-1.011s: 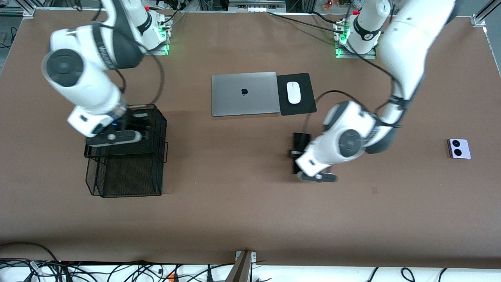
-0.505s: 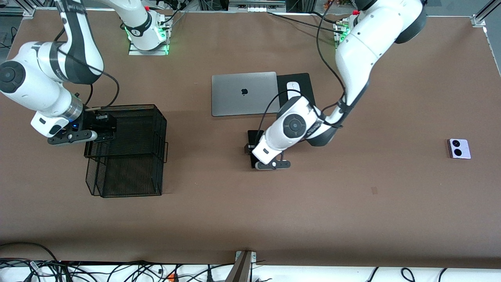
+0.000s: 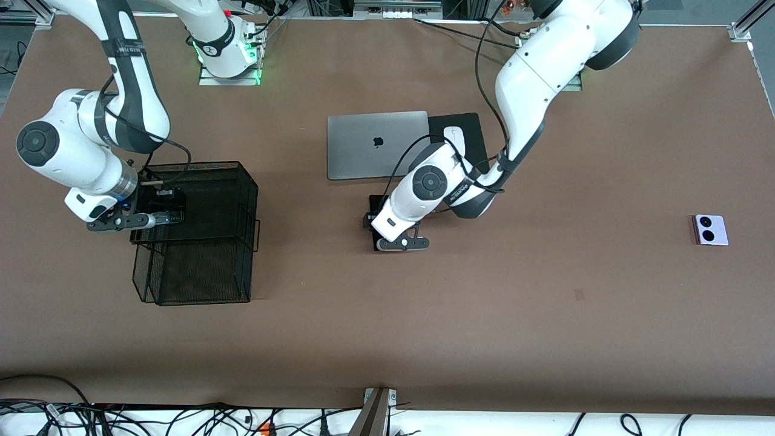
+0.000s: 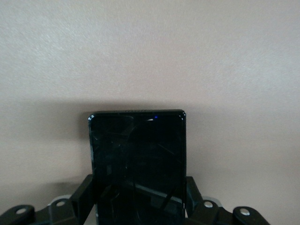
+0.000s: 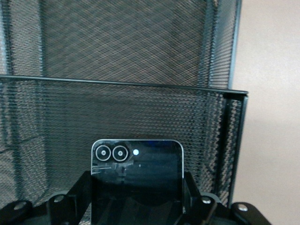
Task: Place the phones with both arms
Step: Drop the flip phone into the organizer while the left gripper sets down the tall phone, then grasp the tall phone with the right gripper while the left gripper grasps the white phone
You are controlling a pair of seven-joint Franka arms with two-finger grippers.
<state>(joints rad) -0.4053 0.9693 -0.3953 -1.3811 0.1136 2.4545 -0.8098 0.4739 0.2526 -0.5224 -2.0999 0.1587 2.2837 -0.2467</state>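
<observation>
Two arms work over the brown counter point(image 3: 387, 339). Starting at the right arm's end, the right hand point(image 3: 164, 209) hangs over the upper tier of a black wire-mesh basket point(image 3: 206, 266), its fingers clamped on the sides of a squarish black folded phone point(image 5: 137, 180). The right wrist view shows that phone's two round lenses and a small light dot along its top edge, with the basket's mesh walls and rim just ahead of it.

Toward the middle of the counter lies a closed grey laptop point(image 3: 376, 144), and beside it a black mouse pad point(image 3: 469, 130) with a white mouse point(image 3: 455, 137), both partly covered by the left arm.

Nearer the front camera than the laptop, the left hand point(image 3: 387, 225) is over bare counter, closed tight on a long slim black phone point(image 4: 137, 164). The left wrist view shows this phone gripped by its long edges, its glossy dark face up and its end sticking out past the fingers point(image 4: 83, 197) above the plain surface.

At the left arm's end of the counter, well apart from both hands, a squarish lilac-white phone point(image 3: 710, 230) with two round black lenses lies flat.
</observation>
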